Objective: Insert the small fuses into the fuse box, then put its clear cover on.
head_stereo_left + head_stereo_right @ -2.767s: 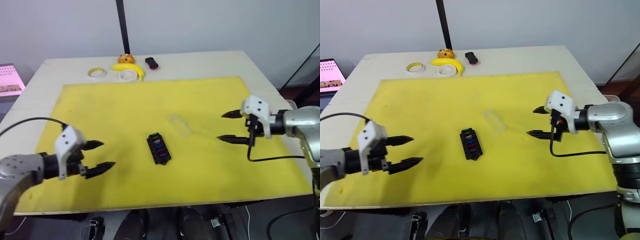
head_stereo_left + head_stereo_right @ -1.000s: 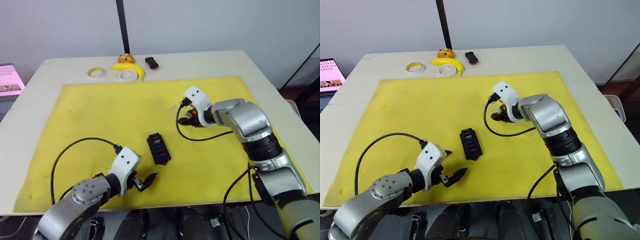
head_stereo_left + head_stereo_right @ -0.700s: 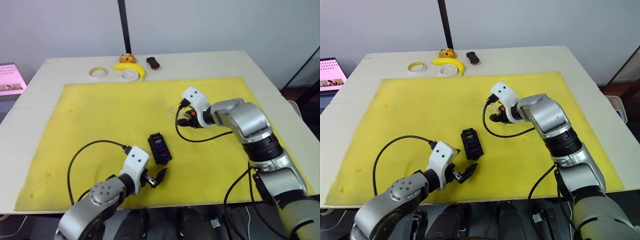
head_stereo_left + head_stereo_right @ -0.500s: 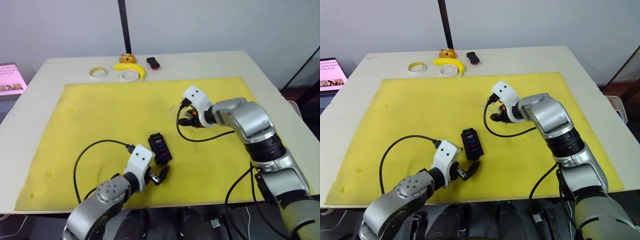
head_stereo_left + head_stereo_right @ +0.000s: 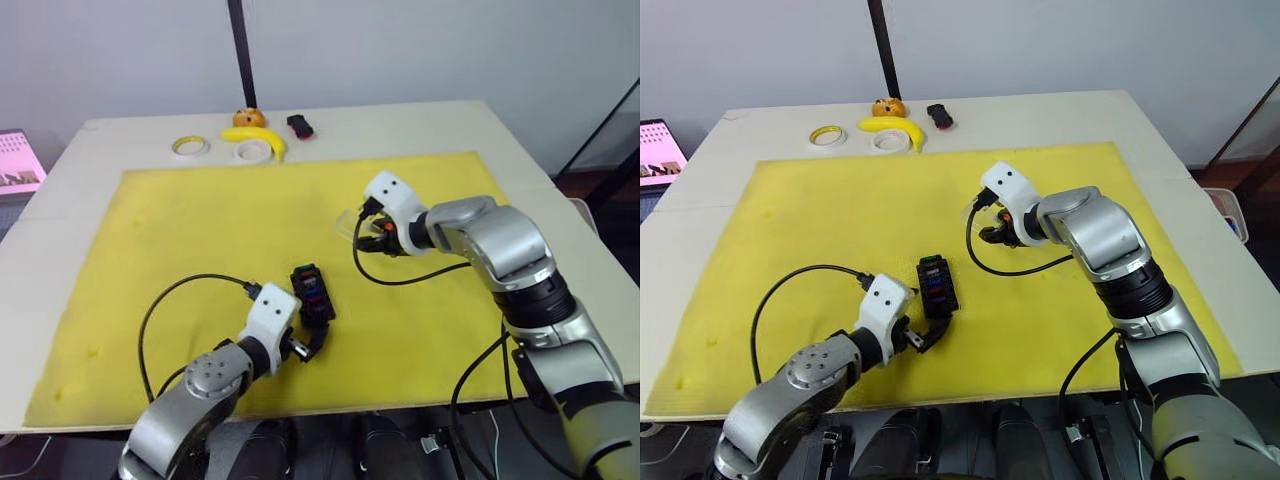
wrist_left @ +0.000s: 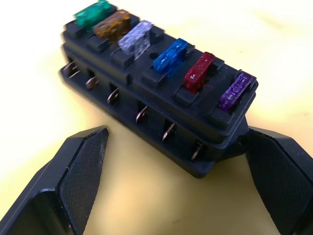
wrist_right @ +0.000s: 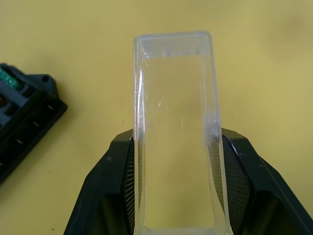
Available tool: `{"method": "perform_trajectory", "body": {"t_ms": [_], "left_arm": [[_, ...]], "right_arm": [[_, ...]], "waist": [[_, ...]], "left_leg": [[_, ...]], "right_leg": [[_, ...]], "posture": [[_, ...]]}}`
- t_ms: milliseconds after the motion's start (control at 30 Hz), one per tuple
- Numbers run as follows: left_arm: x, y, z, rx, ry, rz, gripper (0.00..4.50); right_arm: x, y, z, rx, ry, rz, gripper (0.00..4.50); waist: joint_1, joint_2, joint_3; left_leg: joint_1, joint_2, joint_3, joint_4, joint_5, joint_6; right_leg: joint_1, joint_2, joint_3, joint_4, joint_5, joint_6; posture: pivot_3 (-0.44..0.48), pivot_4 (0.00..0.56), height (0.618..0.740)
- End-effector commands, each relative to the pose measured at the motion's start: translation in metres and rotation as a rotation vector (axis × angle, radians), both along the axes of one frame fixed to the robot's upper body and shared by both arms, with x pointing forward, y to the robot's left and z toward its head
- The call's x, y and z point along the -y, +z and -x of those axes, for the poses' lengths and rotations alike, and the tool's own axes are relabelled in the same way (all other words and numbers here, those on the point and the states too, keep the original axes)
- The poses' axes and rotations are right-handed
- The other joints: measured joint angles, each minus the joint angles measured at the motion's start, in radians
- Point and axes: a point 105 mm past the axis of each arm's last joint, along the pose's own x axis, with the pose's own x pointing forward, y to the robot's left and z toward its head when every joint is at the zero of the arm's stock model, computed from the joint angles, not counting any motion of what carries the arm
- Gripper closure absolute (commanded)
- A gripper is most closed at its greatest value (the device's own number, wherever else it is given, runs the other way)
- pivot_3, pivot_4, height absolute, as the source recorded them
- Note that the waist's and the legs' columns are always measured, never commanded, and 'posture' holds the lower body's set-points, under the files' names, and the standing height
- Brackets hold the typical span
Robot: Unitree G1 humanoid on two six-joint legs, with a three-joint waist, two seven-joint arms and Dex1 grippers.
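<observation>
The black fuse box [image 5: 312,294] lies on the yellow mat [image 5: 200,230]. Several small fuses stand in its slots, among them a green one [image 6: 93,12], a blue one [image 6: 170,54], a red one [image 6: 198,72] and a purple one [image 6: 236,90]. My left gripper [image 6: 177,131] is open at the box's near end, one finger [image 6: 73,181] by that end and the other off the box's long left side. Behind and to the right of the box, my right gripper [image 5: 370,232] is shut on the clear cover [image 7: 175,142], held just above the mat with the box's corner [image 7: 24,122] beside it.
Along the table's far edge lie two tape rolls [image 5: 190,146] [image 5: 254,151], a banana [image 5: 255,135], a small orange object [image 5: 249,117] and a black-and-red object [image 5: 299,125]. A black pole [image 5: 240,50] rises behind them. A screen [image 5: 15,160] sits at far left.
Both arms came in from the sides. The left gripper has moved from the mat's left side to the fuse box's near end. The right gripper closed on the clear cover and has stayed there.
</observation>
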Motion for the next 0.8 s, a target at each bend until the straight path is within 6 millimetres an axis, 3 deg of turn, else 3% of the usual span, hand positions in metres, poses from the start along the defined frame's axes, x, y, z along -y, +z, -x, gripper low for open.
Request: {"method": "perform_trajectory", "body": {"t_ms": [33,233,467,800], "left_arm": [[-0.029,0.004,-0.007,0.031,0.072,-0.055,0.00],[-0.036,0.008,-0.005,0.029,0.025,-0.054,0.00],[-0.018,0.005,0.011,-0.033,-0.121,0.021,0.00],[0.007,-0.005,-0.002,-0.021,-0.081,0.037,0.00]], "right_arm": [[-0.009,0.013,0.003,0.059,0.046,-0.023,2.80],[-0.012,0.012,0.006,0.065,0.072,-0.027,2.80],[-0.012,0.013,0.005,0.082,0.069,-0.028,2.80],[-0.012,0.016,0.004,0.099,0.069,-0.021,2.80]], "waist": [[0.001,0.000,0.000],[0.008,0.000,0.000],[0.010,0.000,0.000],[0.015,0.000,0.000]], "left_leg": [[0.000,0.000,0.000,0.000,0.000,0.000],[0.000,-0.001,0.000,0.000,0.000,0.000],[0.000,-0.001,0.000,0.000,0.000,0.000],[0.000,-0.002,0.000,0.000,0.000,0.000]], "right_leg": [[0.000,0.000,0.000,0.000,0.000,0.000],[0.000,-0.001,0.000,-0.001,0.000,0.000],[0.000,-0.002,0.000,-0.001,0.000,0.000],[0.001,-0.003,0.000,-0.002,0.000,0.000]], "posture": [[0.000,0.150,0.740],[0.000,0.150,0.740],[0.000,0.150,0.740],[0.000,0.150,0.740]]}}
